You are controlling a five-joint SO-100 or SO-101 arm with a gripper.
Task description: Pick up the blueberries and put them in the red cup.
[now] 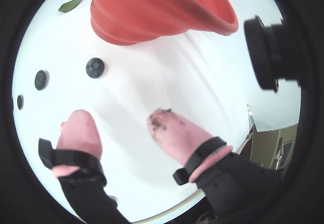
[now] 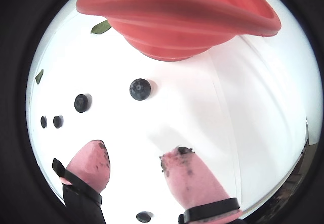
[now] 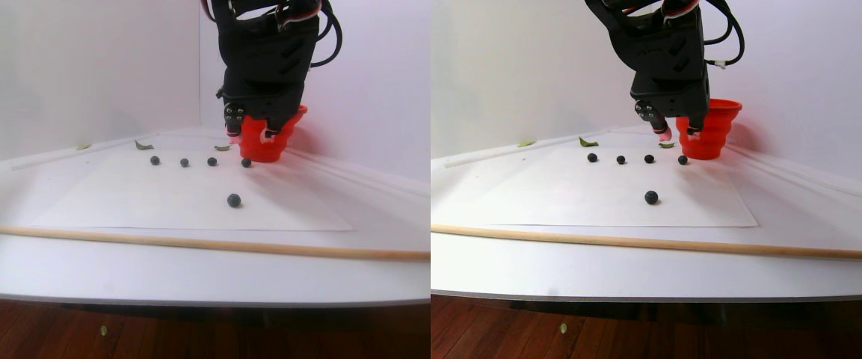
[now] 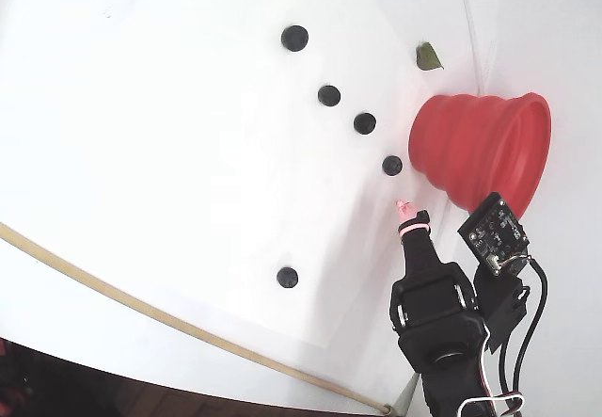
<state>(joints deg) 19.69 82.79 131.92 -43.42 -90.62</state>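
Note:
The red cup (image 4: 480,149) stands on the white table, at the top of both wrist views (image 1: 152,11) (image 2: 177,27). Several blueberries lie on a white paper sheet. A row of them runs away from the cup's base, the nearest (image 4: 392,165) almost touching it. One lone blueberry (image 4: 287,277) lies apart, toward the table's front edge. My gripper (image 2: 135,150) hovers just in front of the cup, open, with nothing between its pink fingertips (image 1: 81,120). The closest blueberry (image 2: 139,89) lies on the paper ahead of the fingers.
A green leaf scrap (image 4: 429,56) lies beside the cup, and another (image 2: 39,76) lies further off. A long thin wooden stick (image 3: 176,241) crosses the table near its front edge. A wall rises close behind the cup in the stereo pair view.

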